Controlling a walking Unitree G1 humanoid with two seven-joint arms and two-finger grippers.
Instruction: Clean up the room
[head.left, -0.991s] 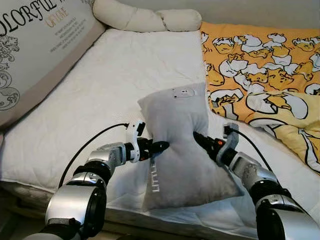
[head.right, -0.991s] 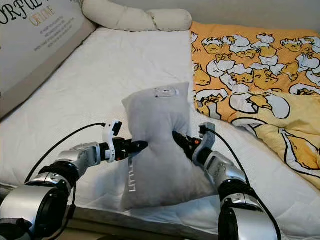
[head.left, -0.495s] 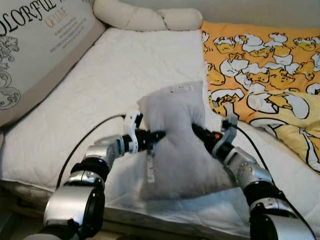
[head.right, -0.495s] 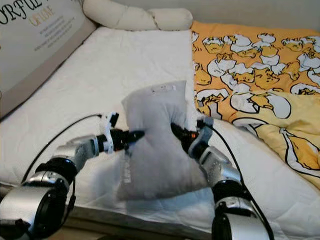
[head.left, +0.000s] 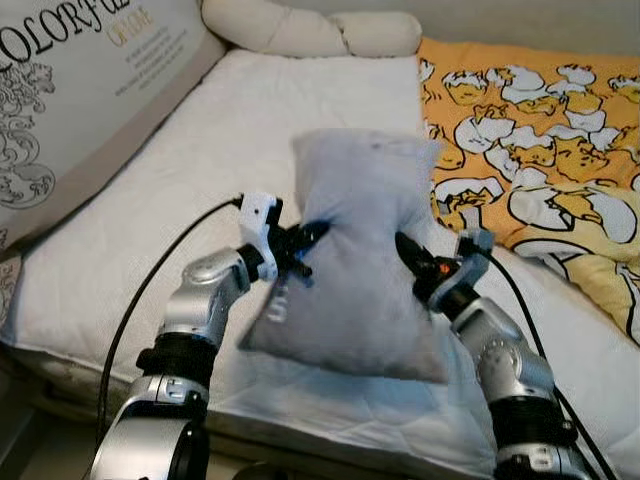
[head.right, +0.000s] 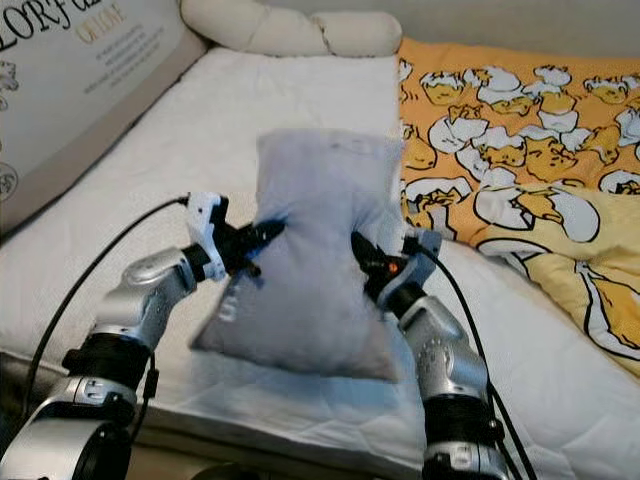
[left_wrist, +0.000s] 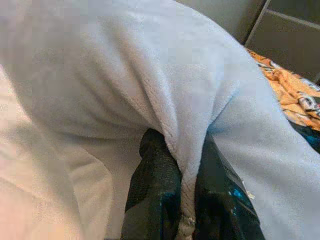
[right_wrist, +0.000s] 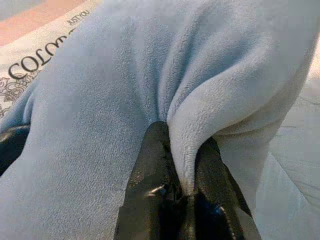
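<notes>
The grey pillow (head.left: 360, 250) hangs between the two claws, above the bed (head.left: 200, 180). The left claw (head.left: 305, 243) and right claw (head.left: 408, 252) each pinch a fold of its side edge. It looks light, soft and floppy; edge folds suit gripping.

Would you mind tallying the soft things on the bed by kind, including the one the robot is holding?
Grey pillow, pinched on either side by the left gripper and right gripper: 1
Large printed cushion with lettering: 1
Cream bolster at the head of the bed: 1
Orange cartoon-print blanket: 1
Total: 4
</notes>
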